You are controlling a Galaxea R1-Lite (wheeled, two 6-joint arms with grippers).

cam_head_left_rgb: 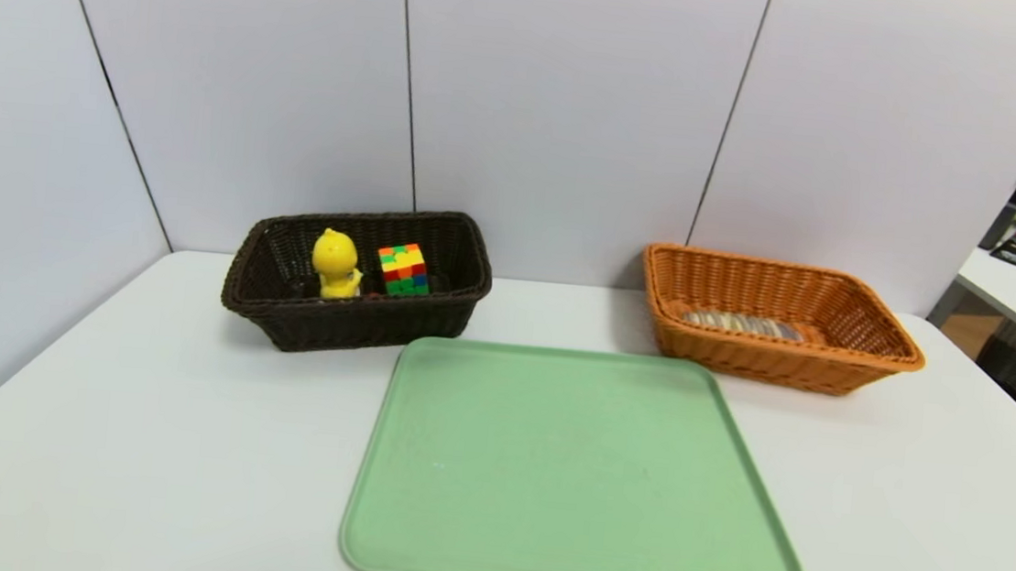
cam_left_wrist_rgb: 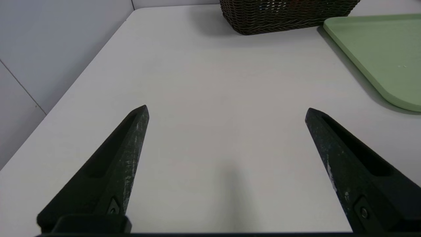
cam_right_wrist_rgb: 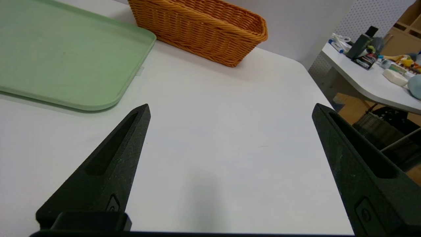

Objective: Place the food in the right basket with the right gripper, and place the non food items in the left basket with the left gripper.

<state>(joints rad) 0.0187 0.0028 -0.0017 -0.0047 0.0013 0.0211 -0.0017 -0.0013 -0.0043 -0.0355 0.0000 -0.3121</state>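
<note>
Head view shows the food (cam_head_left_rgb: 742, 324) lying flat on the floor of the right basket (cam_head_left_rgb: 869, 359), its long axis running across the basket from side to side, low behind the near wall so that only its striped top shows. Over in the left basket (cam_head_left_rgb: 348, 327) the yellow duck toy (cam_head_left_rgb: 335, 263) stands upright with the puzzle cube (cam_head_left_rgb: 404, 268) just beside it, on the side nearer the middle of the table; the small red duck I cannot make out, and it may be hidden behind the dark weave. Between the two baskets and nearer to me, the green tray (cam_head_left_rgb: 413, 535) has nothing on it.

From these things outward to my hands: neither arm shows from the head. My left gripper (cam_left_wrist_rgb: 227, 110) hangs over bare white table (cam_left_wrist_rgb: 210, 82), its two fingers spread wide with nothing between them; the dark basket is well ahead of it and the tray's corner off toward the middle. My right gripper (cam_right_wrist_rgb: 230, 108) hangs the same way on its own side, fingers spread wide and empty, with the orange basket well ahead and angled toward the middle, and the tray's edge near its inner finger.

I judge the sorting as good as done: everything I can see sits in its proper basket, far from both hands, so no coming move turns on a reach. The one doubt is the unseen red duck.
</note>
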